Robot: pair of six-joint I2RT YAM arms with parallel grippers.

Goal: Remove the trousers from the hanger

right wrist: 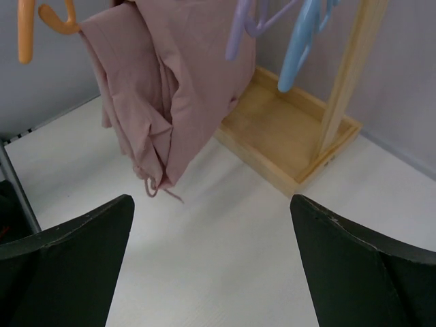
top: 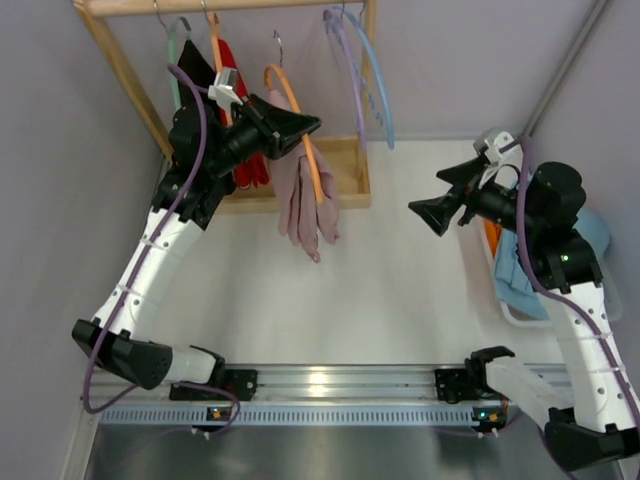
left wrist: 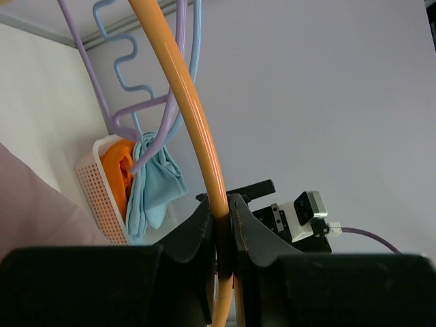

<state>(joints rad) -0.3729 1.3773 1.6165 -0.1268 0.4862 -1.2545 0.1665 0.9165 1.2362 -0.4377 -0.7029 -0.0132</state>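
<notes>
The orange hanger (top: 303, 138) hangs away from the wooden rail (top: 230, 5), with the dusty-pink trousers (top: 305, 205) draped limp over it. My left gripper (top: 308, 127) is shut on the hanger's arm; in the left wrist view the orange bar (left wrist: 197, 129) runs between the two black fingers (left wrist: 194, 228). My right gripper (top: 428, 214) is open and empty, to the right of the trousers and pointing at them. In the right wrist view the trousers (right wrist: 170, 82) hang above the white table, with the hanger's orange end (right wrist: 27, 30) at top left.
A wooden rack base (top: 345, 170) stands at the back. A red garment (top: 240, 120) and a pale green hanger (top: 176, 60) hang on the left, lilac (top: 345, 70) and blue hangers (top: 378, 85) on the right. A white basket (top: 515, 280) with orange and blue cloth sits at right.
</notes>
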